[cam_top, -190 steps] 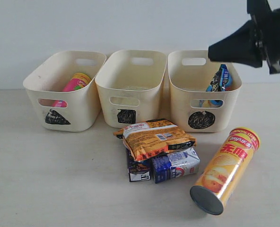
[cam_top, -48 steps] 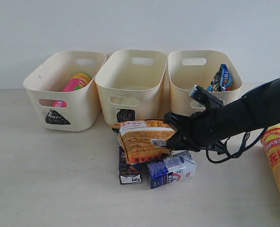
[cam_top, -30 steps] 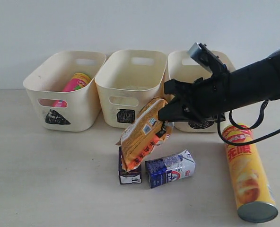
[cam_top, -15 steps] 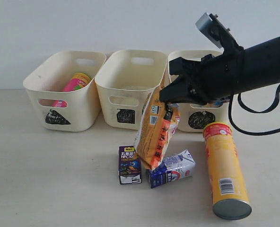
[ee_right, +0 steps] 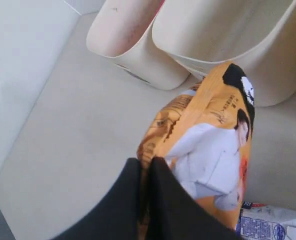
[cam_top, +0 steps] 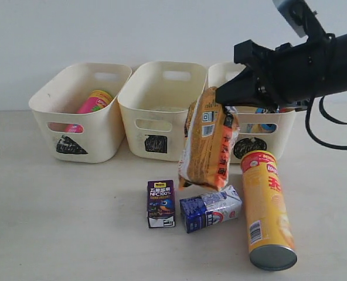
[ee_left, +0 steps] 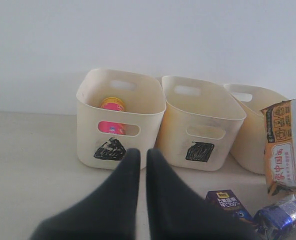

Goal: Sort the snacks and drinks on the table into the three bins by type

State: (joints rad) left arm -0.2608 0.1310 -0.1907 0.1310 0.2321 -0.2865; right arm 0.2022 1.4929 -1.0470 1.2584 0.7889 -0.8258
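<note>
My right gripper [cam_top: 220, 100] is shut on the top edge of the orange-brown bag [cam_top: 208, 143], which hangs upright in the air in front of the circle bin [cam_top: 282, 138]. The pinch on the bag [ee_right: 208, 145] shows at the right gripper [ee_right: 145, 162]. On the table [cam_top: 74, 228] lie the purple juice box [cam_top: 161, 203] and the blue-and-white carton [cam_top: 211, 209], with the yellow tube [cam_top: 266, 208] lying beside them. The pink tube [cam_top: 94, 102] sits in the triangle bin [cam_top: 106, 132]. My left gripper [ee_left: 139, 152] hangs shut and empty before the bins. The blue-black bag is hidden by the arm.
The square bin [cam_top: 132, 117] stands between the other two, and I see nothing inside it. A pale wall runs behind the bins. The right arm and its cable [cam_top: 332, 126] stretch across the circle bin's top.
The right gripper has lifted the orange-brown bag up and to the right, off the cartons. The yellow tube has swung left toward the blue-and-white carton.
</note>
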